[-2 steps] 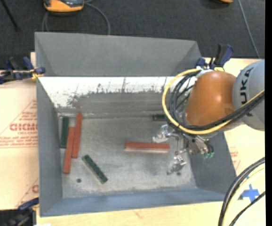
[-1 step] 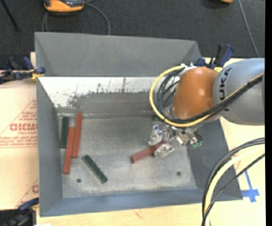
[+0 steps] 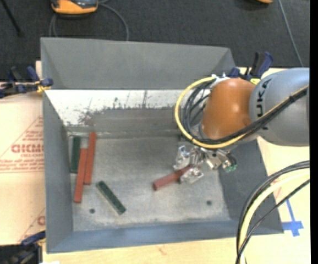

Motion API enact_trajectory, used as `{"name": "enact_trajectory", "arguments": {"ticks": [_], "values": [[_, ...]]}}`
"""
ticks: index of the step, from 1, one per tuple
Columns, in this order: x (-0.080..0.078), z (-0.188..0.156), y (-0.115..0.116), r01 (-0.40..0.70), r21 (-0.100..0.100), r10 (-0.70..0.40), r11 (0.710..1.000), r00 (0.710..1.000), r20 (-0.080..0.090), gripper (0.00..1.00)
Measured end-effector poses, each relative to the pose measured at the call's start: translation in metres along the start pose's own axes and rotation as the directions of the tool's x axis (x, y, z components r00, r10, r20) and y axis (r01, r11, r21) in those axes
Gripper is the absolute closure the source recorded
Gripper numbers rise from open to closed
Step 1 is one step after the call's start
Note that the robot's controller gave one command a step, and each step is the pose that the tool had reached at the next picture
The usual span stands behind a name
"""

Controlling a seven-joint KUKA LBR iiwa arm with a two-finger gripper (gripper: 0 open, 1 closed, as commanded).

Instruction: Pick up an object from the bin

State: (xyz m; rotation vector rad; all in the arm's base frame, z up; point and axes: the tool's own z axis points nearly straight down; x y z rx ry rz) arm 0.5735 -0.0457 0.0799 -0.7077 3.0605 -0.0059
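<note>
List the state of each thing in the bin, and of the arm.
Arm: reaches into the bin from the right, tip low over the floor.
Red stick: slanted, right end at the arm's tip.
Green stick: lying flat, slanted, apart from the others.
Left sticks: two red, one green, lying side by side by the left wall.

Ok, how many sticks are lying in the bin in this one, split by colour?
Red sticks: 3
Dark green sticks: 2
Total: 5
</note>
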Motion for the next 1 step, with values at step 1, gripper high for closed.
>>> {"name": "enact_trajectory", "arguments": {"ticks": [1], "values": [[-0.0240, -0.1975, -0.0433, 0.084, 0.002, -0.084, 0.996, 0.996, 0.008, 1.00]]}}
